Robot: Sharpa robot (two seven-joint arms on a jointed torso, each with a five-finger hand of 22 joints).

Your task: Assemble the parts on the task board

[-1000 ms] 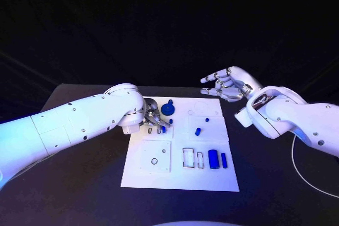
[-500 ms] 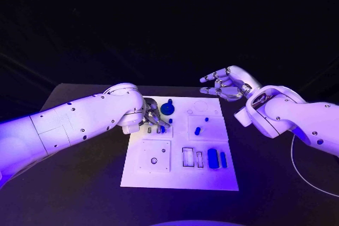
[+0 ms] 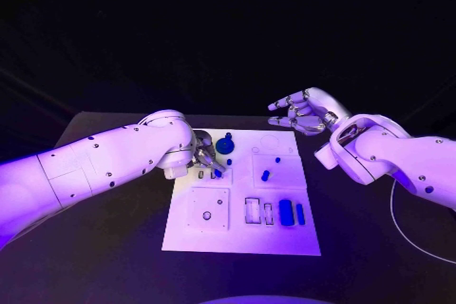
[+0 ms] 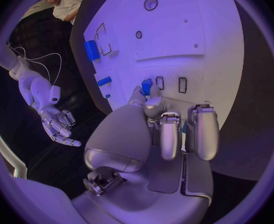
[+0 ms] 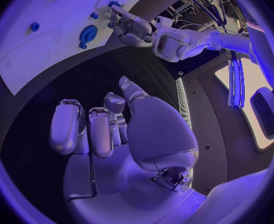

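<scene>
The left hand (image 3: 205, 160) was down on the far left part of the white board (image 3: 190, 241), its fingers (image 4: 201, 129) curled in over a row of small slots; in the left wrist view a small blue piece (image 4: 147, 86) sat right at its thumb tip, beside two empty rectangular slots, so it looked to be pinching that piece in order to stand it in a slot, though the grip itself was partly hidden by the hand. Just beyond the hand a blue gear (image 3: 225, 146) stood on the board, near enough that the fingers had to work close beside it. The right hand (image 3: 301, 114) hovered above the dark surface (image 3: 114, 251) just off the board's far right corner, palm turned down and inward, fingers loosely spread and holding nothing, probably parked there to keep out of the left arm's way. Elsewhere on the board, two small blue pegs (image 3: 266, 175) sat on the right middle panel, and a thick blue cylinder (image 3: 285, 213) with a thinner blue bar (image 3: 300, 214) lay in the near right group next to empty outlined slots, which suggested much of the assembly was yet to be done. A square panel with a small hole (image 3: 206, 216) lay near left, unfilled.
</scene>
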